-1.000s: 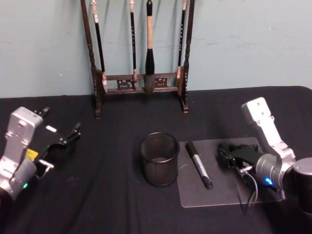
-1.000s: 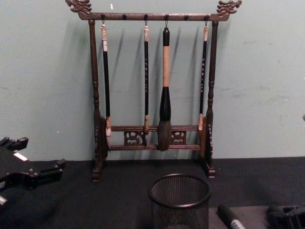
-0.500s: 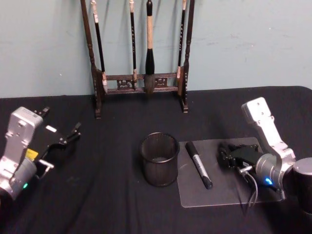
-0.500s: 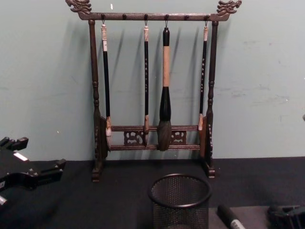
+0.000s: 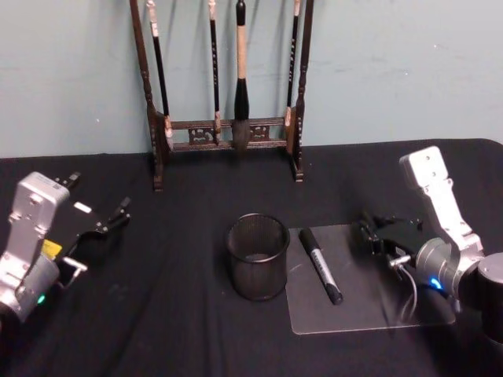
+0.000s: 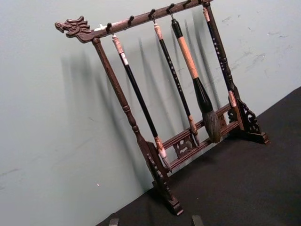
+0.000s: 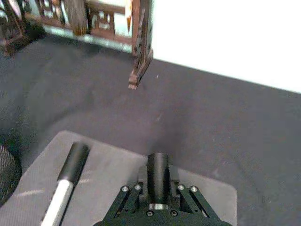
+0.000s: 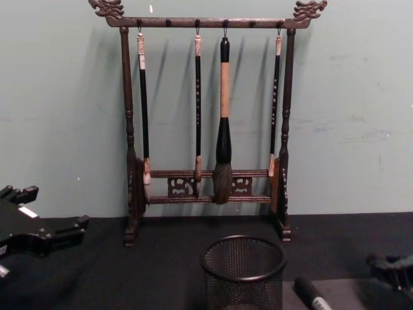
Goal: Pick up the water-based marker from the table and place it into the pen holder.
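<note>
Since a second ago the right pincer (image 5: 368,233) has drawn back, farther from the pen holder (image 5: 258,256) and toward the rear edge of the clear mat (image 5: 369,308). Its silver arm slants up and away from the holder, with the black head pointing back at it and held just above the mat. This pincer is nearly closed. It holds a black marker and is well apart from the other marker (image 5: 320,265).

The left pincer (image 5: 94,200) has stayed put far out on the other side of the holder, raised over the tabletop (image 5: 181,330), spread wide and empty.

The other marker lies flat on the mat, just beside the holder on the right pincer's side. It does not touch the holder. It is a black barrel with a pale grey label band along its middle, and it sets slantwise, with one end toward the wooden brush rack (image 5: 204,135) that stands behind the holder and the other toward the robot. The holder stands upright on the black cloth.
</note>
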